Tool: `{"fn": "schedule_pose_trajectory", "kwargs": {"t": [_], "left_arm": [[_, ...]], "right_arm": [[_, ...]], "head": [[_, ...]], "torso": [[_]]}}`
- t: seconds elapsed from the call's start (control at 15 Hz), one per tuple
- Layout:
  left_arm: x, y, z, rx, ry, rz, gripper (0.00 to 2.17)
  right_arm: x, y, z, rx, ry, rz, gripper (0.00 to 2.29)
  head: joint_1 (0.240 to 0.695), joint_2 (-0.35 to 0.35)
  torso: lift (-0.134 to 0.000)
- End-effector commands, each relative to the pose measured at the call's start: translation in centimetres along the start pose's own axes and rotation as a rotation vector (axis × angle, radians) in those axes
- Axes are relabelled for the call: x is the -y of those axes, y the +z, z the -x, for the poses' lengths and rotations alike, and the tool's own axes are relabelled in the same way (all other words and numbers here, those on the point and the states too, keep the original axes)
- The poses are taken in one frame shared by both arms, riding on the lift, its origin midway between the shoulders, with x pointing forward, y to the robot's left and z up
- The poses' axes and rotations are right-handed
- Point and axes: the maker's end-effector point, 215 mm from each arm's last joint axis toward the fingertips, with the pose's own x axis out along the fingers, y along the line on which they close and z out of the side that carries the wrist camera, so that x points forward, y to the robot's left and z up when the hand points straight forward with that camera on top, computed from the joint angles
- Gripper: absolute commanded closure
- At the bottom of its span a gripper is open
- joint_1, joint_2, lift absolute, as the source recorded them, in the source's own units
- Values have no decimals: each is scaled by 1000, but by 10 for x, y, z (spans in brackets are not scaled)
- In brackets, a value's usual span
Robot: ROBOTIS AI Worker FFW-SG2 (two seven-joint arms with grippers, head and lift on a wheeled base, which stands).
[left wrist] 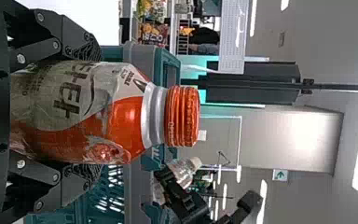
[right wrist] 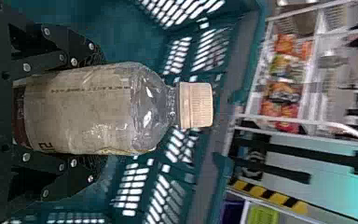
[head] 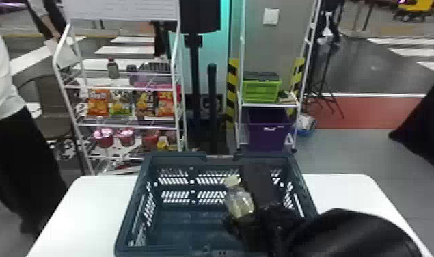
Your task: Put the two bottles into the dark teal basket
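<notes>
Right gripper [right wrist: 95,113] clamped on pale-capped bottle [head: 240,203], lower centre of head view; ease it down in basket [head: 178,158] before you release. Left gripper [left wrist: 93,112] clamped on orange-capped bottle [left wrist: 121,116].

Ok so the basket [head: 178,158] is dark teal with a slotted grid pattern on its walls, and the table [head: 89,212] under it is plain white. At the basket there's a clear bottle [right wrist: 88,112], beige label, creamy-peach cap [right wrist: 196,105]. The other bottle [left wrist: 84,112], with the basket behind it in the left wrist view, is orange and off-white with dark lettering and a bright orange cap [left wrist: 182,115]. Beyond the basket: lime green crate [head: 262,91], deep purple bin [head: 269,135], yellow-and-black striped post [head: 232,89].
</notes>
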Motion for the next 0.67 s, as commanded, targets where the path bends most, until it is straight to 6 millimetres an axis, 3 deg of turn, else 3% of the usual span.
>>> {"fn": "schedule_pose_trajectory", "kwargs": {"t": [0.0,0.2,0.33,0.47,0.53,0.6], "left_arm": [[-1,-2,-3,-1,-1,4,2145],[-6,-3,-6,-4,2,8,2145],[-8,-4,-8,-8,2,9,2145],[-10,-8,-7,-14,-1,9,2145],[-11,-7,-8,-13,-2,8,2145],[-11,-7,-8,-14,-2,8,2145]], "right_arm": [[0,-10,-18,-95,18,18,1646],[4,-12,-31,-142,27,24,1639],[5,-18,-36,-163,26,25,1089],[7,-21,-36,-179,24,26,242],[5,-23,-36,-182,28,25,26],[4,-23,-36,-182,32,24,12]], "head": [[499,0],[499,0],[499,0],[499,0],[499,0],[499,0]], "torso": [[0],[0],[0],[0],[0],[0]]}}
